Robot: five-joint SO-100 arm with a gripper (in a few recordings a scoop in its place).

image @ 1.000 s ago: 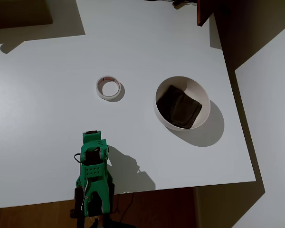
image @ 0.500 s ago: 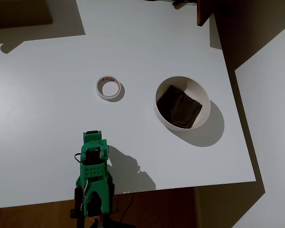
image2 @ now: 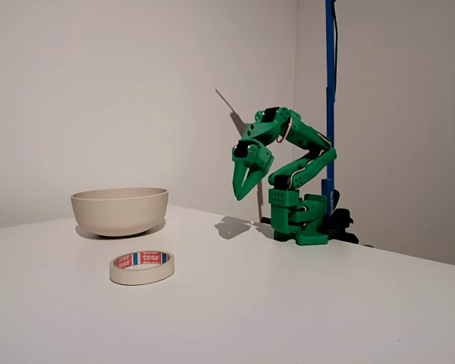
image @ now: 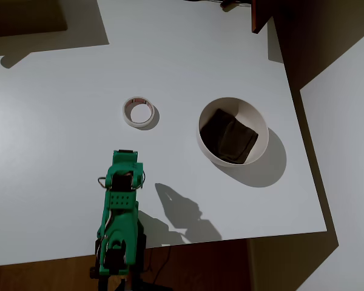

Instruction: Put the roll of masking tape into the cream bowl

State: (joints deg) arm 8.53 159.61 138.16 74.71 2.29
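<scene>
Fingers now nearer tape

White table, three things on it.
I see a flat matte white tabletop carrying a small flat ring of cream masking tape, lying flat, well apart from a round smooth cream bowl to its right in the overhead view; green arm base sits at the table's edge.

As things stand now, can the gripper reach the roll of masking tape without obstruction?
Probably yes. The roll of masking tape lies flat on bare table, apart from the cream bowl; nothing stands between it and the raised gripper.
</scene>
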